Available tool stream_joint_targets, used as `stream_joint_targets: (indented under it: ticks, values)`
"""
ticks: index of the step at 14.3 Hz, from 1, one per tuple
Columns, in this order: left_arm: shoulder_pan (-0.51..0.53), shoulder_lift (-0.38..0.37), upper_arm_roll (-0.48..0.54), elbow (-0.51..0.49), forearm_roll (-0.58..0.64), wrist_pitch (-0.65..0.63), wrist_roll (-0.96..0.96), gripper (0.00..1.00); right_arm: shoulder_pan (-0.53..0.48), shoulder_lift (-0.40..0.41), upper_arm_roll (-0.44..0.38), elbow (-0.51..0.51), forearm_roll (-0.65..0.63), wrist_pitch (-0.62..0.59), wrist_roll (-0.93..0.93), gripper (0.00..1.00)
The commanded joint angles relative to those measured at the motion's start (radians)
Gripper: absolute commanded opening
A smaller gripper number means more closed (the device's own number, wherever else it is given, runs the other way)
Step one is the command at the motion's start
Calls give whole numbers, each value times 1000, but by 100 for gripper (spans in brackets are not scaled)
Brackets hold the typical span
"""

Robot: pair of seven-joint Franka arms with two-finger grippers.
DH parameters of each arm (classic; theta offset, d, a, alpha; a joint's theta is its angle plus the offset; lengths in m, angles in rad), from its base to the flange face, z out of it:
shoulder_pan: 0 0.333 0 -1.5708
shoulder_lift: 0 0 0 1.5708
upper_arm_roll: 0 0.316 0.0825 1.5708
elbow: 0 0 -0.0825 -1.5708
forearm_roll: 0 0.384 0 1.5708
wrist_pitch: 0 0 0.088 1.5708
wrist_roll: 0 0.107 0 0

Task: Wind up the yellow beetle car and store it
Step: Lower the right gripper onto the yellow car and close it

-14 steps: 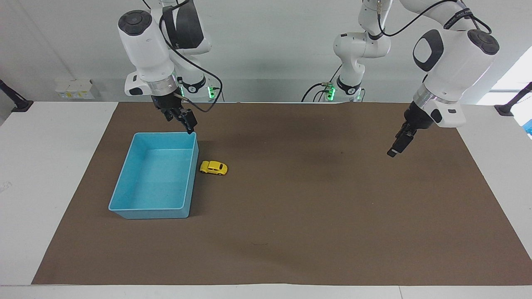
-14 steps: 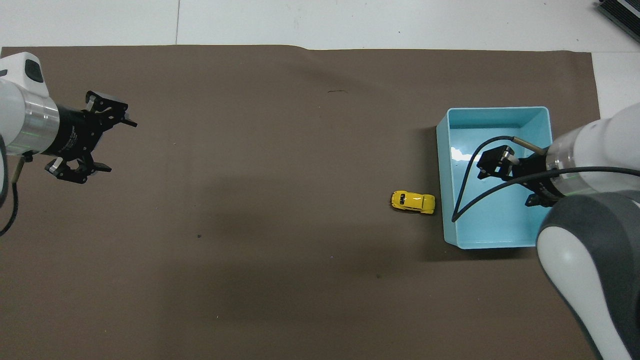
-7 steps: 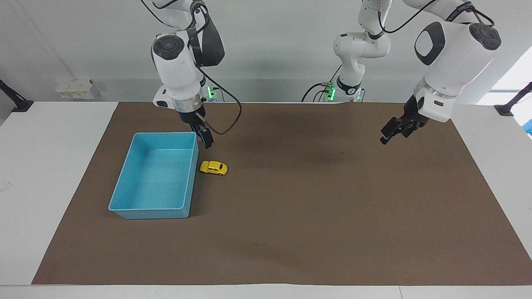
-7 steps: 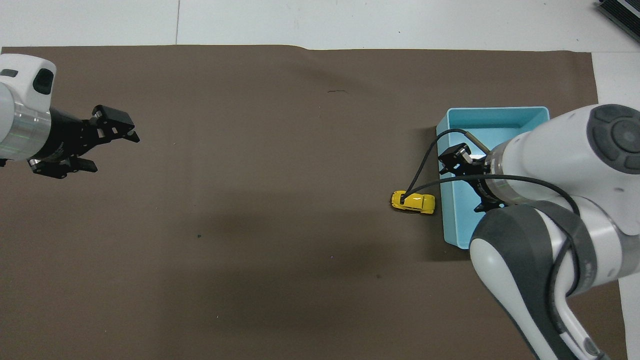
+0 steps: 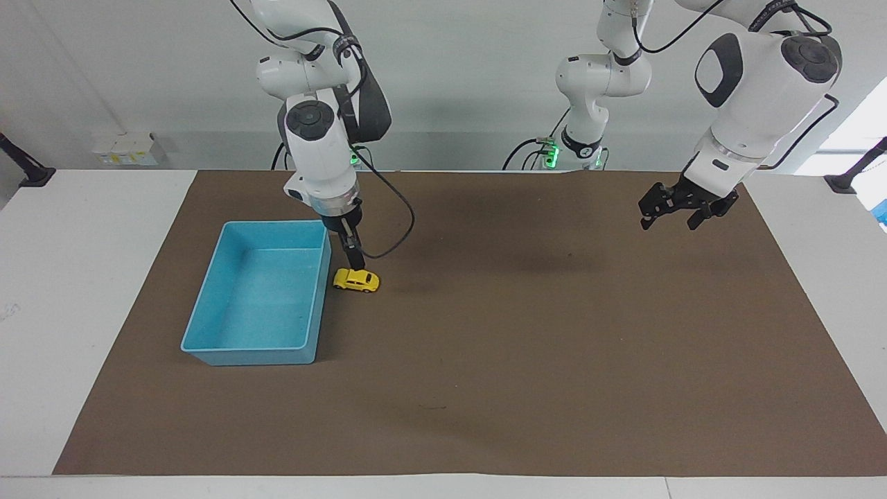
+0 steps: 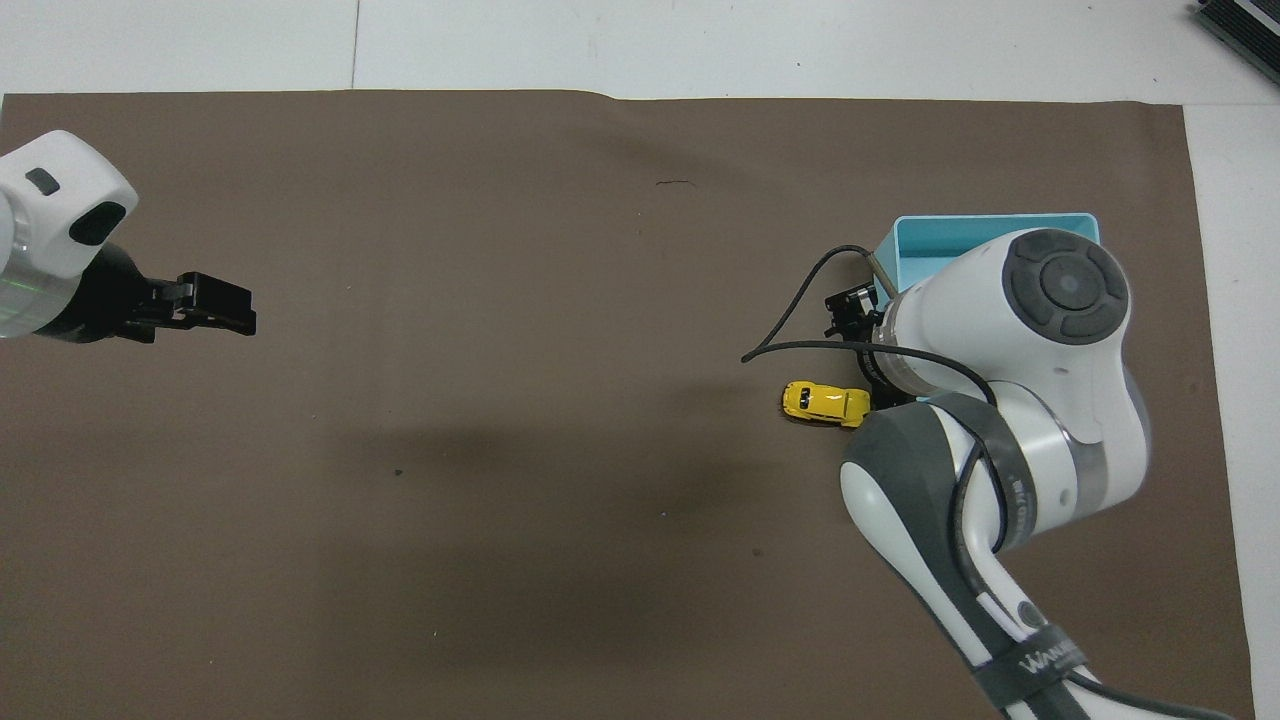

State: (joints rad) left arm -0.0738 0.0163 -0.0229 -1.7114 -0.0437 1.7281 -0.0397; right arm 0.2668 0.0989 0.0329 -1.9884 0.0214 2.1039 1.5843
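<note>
The yellow beetle car [image 5: 356,280] stands on the brown mat beside the blue bin [image 5: 208,291], on the bin's side toward the left arm's end; it also shows in the overhead view [image 6: 825,402]. My right gripper [image 5: 358,263] points down, over the car, its tips well above the roof; they do not touch it. In the overhead view the right arm hides most of the bin [image 6: 990,235]. My left gripper [image 5: 669,222] is open and empty, up in the air over the mat at the left arm's end [image 6: 225,308].
The brown mat [image 5: 527,360] covers most of the white table. The blue bin is empty. A cable loops from the right wrist beside the car.
My right gripper has moved from over the bin's corner nearest the robots to well above the car. My left gripper has turned its wrist and risen a little. The car has not moved.
</note>
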Motion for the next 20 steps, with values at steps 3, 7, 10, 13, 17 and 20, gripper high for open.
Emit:
stream_joint_targets:
  ticks: [3, 7, 10, 13, 17, 20]
  values:
    - [9, -87, -5, 12, 28, -67, 20, 100, -1, 5, -1, -131, 9, 187, 56, 100]
    - [16, -102, -3, 47, 28, -114, 20, 100, -3, 11, -1, -214, 8, 298, 54, 100]
    - [19, -104, -2, 47, 21, -108, 11, 100, -30, 19, -1, -273, 9, 390, 60, 100]
    - [11, -102, -5, 47, 21, -96, 14, 100, -31, 45, -1, -303, 8, 467, 103, 100]
    - [8, -102, -6, 52, 28, -108, 20, 100, -31, 56, -1, -331, 8, 502, 100, 100]
    - [11, -72, -6, 119, 38, -146, 21, 100, -20, 56, -1, -326, 8, 496, 86, 63]
